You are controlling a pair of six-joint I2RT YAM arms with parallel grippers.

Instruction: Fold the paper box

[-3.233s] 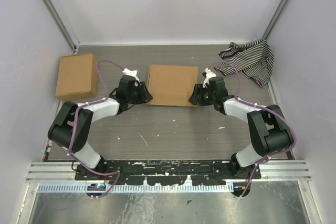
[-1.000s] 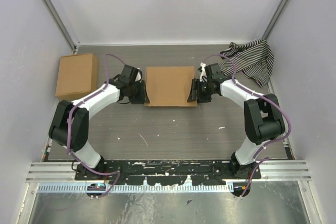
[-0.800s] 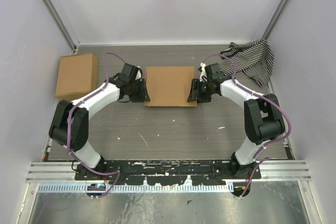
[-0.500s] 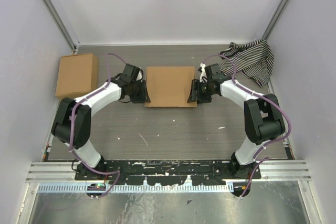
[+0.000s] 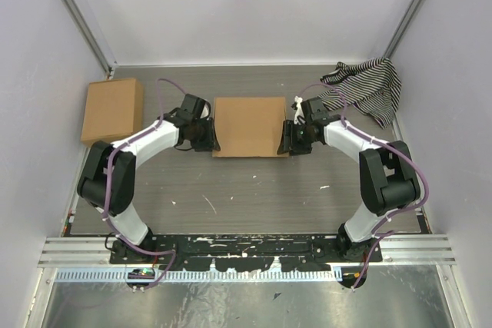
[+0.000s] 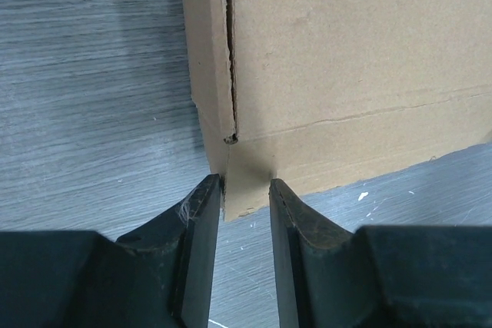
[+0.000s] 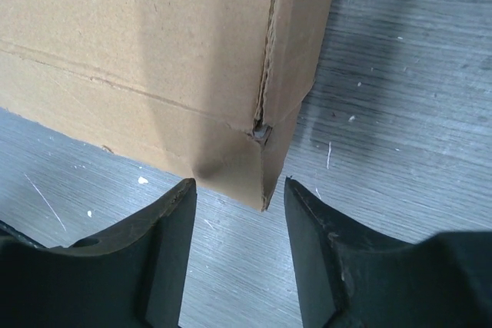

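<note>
The paper box (image 5: 250, 124) lies closed and flat-topped at the table's middle, a shallow brown cardboard mailer. My left gripper (image 5: 211, 137) is at its near left corner. In the left wrist view the narrow jaws (image 6: 246, 186) pinch that corner of the box (image 6: 346, 51), and the cardboard fills the gap. My right gripper (image 5: 286, 142) is at the near right corner. In the right wrist view its jaws (image 7: 240, 186) are spread wide, and the box corner (image 7: 154, 51) pokes a little between the fingertips without touching them.
A squarer brown cardboard box (image 5: 113, 110) stands at the far left by the wall. A black-and-white striped cloth (image 5: 365, 90) lies bunched at the back right corner. White walls enclose the table on three sides.
Over three seconds both grippers turned nearly in place and the box hardly moved. In the last half second the right gripper drew back a little toward the near right; the left hardly moved.
</note>
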